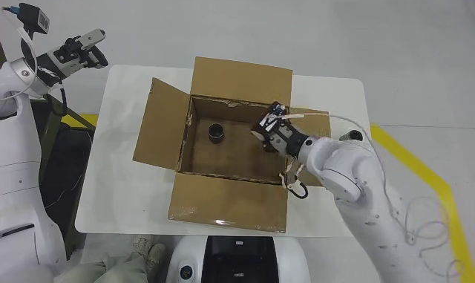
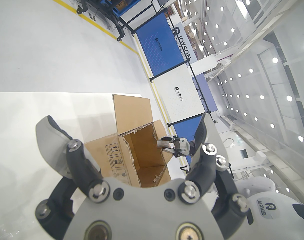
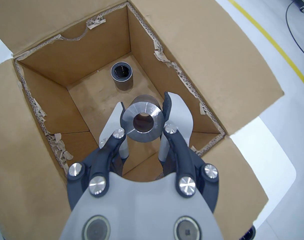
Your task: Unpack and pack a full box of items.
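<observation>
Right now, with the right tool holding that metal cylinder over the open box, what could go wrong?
The right tool grips the metal cylinder by its smooth round side, so it may slip and fall into the cardboard box. Set down carelessly, it could tip the dark cylinder standing upright on the box floor. The tool is close to a wall with a torn edge, which might snag it.

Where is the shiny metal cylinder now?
Right wrist view: the metal cylinder sits in the right end effector over the open cardboard box, clear of the black sleeve on its floor.
</observation>
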`<state>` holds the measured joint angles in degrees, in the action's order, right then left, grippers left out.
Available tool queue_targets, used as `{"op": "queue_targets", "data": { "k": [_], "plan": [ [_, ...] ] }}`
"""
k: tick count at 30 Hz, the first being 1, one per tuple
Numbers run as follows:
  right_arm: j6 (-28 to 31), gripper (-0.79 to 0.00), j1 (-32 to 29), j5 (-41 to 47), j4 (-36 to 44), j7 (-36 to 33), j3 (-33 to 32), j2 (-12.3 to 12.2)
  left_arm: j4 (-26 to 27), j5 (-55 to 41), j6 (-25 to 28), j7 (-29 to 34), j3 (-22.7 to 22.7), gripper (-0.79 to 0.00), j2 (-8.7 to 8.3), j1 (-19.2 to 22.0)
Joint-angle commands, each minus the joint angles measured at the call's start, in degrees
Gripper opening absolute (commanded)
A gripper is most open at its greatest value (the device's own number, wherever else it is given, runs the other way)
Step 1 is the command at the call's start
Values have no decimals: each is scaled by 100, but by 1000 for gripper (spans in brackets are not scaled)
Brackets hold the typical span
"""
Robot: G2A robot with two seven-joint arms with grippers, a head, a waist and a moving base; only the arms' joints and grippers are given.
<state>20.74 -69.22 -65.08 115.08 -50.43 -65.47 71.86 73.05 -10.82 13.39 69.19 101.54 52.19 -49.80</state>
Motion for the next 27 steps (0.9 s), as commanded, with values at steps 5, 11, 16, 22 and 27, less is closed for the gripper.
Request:
{"op": "queue_targets", "data": {
  "k": [5, 11, 16, 22, 27],
  "plan": [
    [-29, -785, -569, -51, 447, 131, -536, -104, 0, 0, 0, 0, 0, 0, 0, 0],
    [-131, -785, -1008, 14, 768, 147, -1042, -183, 0, 0, 0, 0, 0, 0, 0, 0],
    [-192, -785, -1414, 124, 1048, 203, -1523, -244, 0, 0, 0, 0, 0, 0, 0, 0],
    [-331, -785, -1845, 241, 1239, 166, -2013, -301, 0, 0, 0, 0, 0, 0, 0, 0],
    [-454, -785, -2167, 307, 1318, 232, -2377, -336, 0, 0, 0, 0, 0, 0, 0, 0]
  ]
}}
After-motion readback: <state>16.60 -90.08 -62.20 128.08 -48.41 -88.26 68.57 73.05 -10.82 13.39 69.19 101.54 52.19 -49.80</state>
